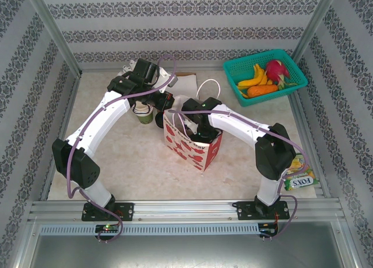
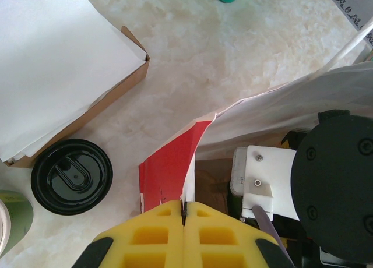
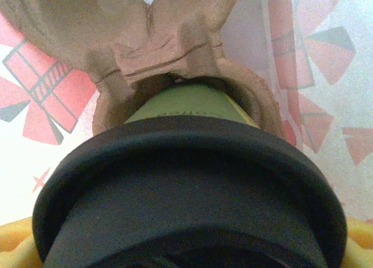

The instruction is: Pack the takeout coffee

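We are watching the right hand [image 3: 186, 250], spread wide around the black lid, holding the takeout coffee [image 3: 185, 180] deep inside the red-flowered paper bag [image 1: 195, 147]. The cup's green base is sitting in a hole of the cardboard carrier [image 3: 157, 52]. The left hand [image 2: 183, 212] is pinching the bag's rim, fingers fully together on the paper. We are judging two risks: a cup not fully seated tipping on release, and the pinched rim tearing.
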Tool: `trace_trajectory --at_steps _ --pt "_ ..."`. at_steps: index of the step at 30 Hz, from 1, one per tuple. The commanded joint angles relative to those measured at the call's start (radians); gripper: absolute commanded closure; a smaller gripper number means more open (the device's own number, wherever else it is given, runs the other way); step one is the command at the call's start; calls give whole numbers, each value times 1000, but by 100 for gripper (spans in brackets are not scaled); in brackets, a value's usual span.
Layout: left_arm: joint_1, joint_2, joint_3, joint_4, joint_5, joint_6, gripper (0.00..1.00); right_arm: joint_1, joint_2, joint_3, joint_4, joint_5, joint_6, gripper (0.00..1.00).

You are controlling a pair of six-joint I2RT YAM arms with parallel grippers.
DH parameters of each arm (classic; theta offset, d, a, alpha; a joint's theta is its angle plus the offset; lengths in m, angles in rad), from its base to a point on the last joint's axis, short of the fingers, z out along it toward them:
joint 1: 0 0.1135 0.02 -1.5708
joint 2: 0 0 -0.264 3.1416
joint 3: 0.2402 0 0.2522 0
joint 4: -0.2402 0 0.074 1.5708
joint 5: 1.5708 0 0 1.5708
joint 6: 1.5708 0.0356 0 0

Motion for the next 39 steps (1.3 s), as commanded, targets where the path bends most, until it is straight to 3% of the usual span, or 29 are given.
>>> trace_trajectory --at_steps 1,39 --pt "-6 -14 -2 15 4 10 100 -15 34 -25 -9 41 14 46" --pt "-6 -8 11 17 29 -7 100 -4 160 -32 -45 121 14 47"
